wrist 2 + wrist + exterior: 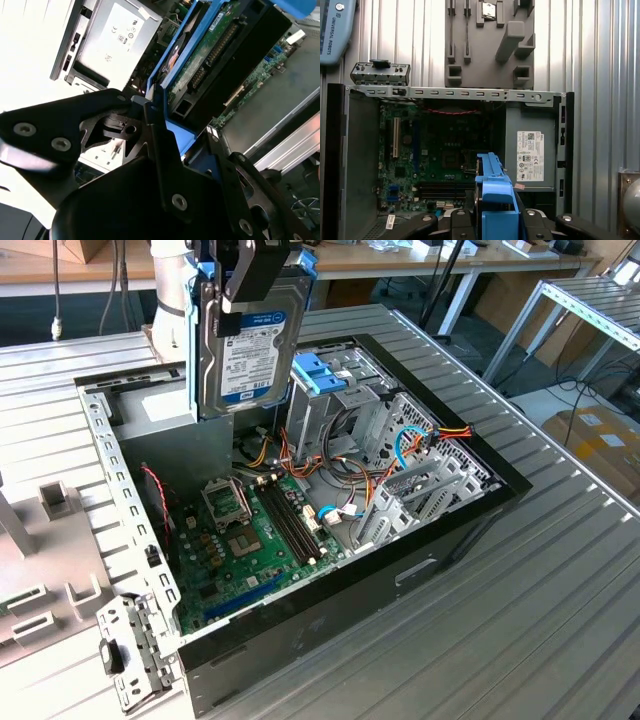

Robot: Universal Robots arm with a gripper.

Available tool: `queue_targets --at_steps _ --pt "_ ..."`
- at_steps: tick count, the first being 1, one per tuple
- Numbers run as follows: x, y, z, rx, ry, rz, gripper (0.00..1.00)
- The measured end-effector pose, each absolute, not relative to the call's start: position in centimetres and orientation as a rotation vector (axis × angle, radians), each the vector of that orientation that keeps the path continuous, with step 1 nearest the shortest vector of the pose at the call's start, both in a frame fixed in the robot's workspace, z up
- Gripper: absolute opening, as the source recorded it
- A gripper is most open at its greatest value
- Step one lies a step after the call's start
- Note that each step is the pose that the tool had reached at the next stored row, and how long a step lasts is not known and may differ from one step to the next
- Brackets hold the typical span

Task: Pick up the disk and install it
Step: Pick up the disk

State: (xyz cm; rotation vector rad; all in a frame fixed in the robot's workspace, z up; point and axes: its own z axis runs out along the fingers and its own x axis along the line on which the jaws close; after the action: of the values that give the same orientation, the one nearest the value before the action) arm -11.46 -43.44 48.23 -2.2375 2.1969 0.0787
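Observation:
The disk (248, 350) hangs upright above the open computer case (440, 540), its white label with a blue band facing the exterior camera. A blue plastic carrier frames its edges. My gripper (252, 278) is shut on the disk's upper end, black fingers on both sides. The second wrist view looks along the disk (222, 47), showing its green circuit-board underside and blue carrier between my fingers (150, 130). In the first wrist view the carrier's blue edge (492, 200) points down toward the motherboard (435, 145).
Inside the case are the grey power-supply box (150, 410), cable bundles (340, 475) and a metal drive cage with a blue latch (322, 370). A grey fixture (490, 40) and a loose metal bracket (130, 652) lie on the ribbed table beside the case.

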Motion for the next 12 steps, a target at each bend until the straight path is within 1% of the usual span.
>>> queue_targets --at_steps 12 --pt "-11.45 -44.31 48.23 -2.237 2.197 0.079 0.37"
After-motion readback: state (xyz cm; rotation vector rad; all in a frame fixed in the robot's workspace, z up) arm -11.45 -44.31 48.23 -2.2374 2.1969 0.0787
